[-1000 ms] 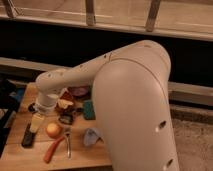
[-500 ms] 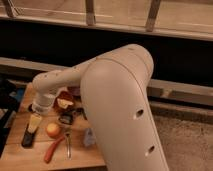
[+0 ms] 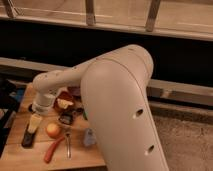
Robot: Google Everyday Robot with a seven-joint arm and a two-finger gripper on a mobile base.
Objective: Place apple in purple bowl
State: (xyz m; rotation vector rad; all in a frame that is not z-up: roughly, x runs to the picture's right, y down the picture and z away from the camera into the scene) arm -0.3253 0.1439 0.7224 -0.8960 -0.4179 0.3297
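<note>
Apple (image 3: 52, 130) first: it sits free on the wooden table (image 3: 30, 157) in the lower left of the frame. Nothing touches it, and an orange stick (image 3: 52, 149) lies just below it. My gripper (image 3: 35, 116) hangs at the end of my arm (image 3: 120, 110), just left of the apple and a little above it in the picture. Its jaws are apart and hold nothing. That suits a reach. I judge the jaws are spread so they can drop around the fruit, and the wrist points down because a round thing lying flat is easiest to take from above. The gripper is beside the apple, not over it, so the next move calls for a small shift toward the right of the frame before I go down. The purple bowl (image 3: 76, 92) is, I think, the dark rim further up, just right of the red bowl (image 3: 65, 96). My arm hides most of it, so I cannot say whether anything is in it. It lies above and right of the apple, near but not touching. The carry should be short, yet it passes over the red bowl's side, so I would lift clear first. The apple can roll if one jaw nudges it before the other.
</note>
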